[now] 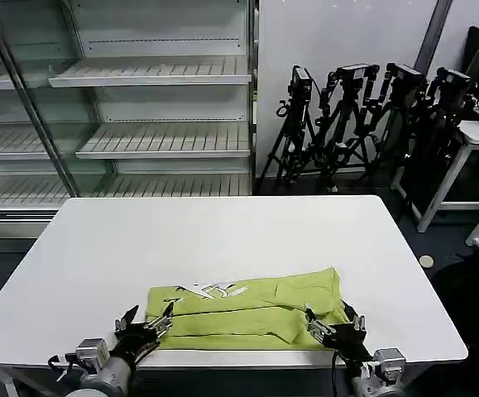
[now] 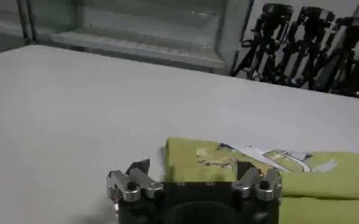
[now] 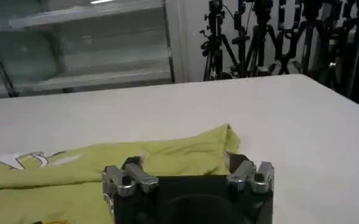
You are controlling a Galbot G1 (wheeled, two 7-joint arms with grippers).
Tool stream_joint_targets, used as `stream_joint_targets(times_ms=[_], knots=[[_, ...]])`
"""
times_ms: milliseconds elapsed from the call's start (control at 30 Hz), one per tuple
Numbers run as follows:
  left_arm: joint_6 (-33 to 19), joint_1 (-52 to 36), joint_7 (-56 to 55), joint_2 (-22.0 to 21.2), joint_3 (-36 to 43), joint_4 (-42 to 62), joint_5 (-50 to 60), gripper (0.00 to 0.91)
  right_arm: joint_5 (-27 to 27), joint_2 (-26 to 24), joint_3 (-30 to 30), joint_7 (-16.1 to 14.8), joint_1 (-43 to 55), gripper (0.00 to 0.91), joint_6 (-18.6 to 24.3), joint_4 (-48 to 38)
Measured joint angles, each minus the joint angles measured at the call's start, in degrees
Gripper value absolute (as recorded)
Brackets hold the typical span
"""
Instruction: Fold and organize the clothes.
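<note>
The clothes are one lime yellow-green T-shirt (image 1: 251, 310), folded into a long flat band near the front edge of the white table (image 1: 222, 231), with its white print (image 1: 210, 289) facing up. My left gripper (image 1: 148, 319) is open at the band's left end, and the shirt's corner (image 2: 185, 159) lies between its fingers. My right gripper (image 1: 334, 324) is open at the right end, with the shirt's edge (image 3: 167, 159) between its fingers. In the wrist views the left gripper (image 2: 191, 173) and the right gripper (image 3: 182, 163) each straddle fabric without closing on it.
A metal shelving unit (image 1: 140, 107) stands beyond the table on the left. Several camera tripods (image 1: 363, 116) crowd the back right beside a white desk (image 1: 471, 141). The table's front edge (image 1: 239, 357) runs just under both grippers.
</note>
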Motion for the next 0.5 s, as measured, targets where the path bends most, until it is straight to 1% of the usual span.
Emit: stream_joint_targets(times_ms=[133,233,433,500], knots=[[-0.9,-0.1,-0.4,-2.0,1.5,0.5,0.7,0.161,-0.3,0.2,0.5,-0.1,-0.8,0.907,0.5,0.4],[-1.4,-0.2,-0.6,-3.2,2.4,0.9,1.2,0.121,-0.4,0.3,1.0,-0.1,-1.5,0.907,0.9,0.6],[-2.6,-0.1,-0.9,-4.7,3.1,1.8,1.7,0.101,-0.8,0.7,1.3,0.1,-2.5,0.907,1.3,1.2],[-2.9,0.0,-1.0,-5.2,3.4,1.8,1.8,0.081,-0.9,0.8,1.3,0.2,-2.6,0.907,1.4,1.4]])
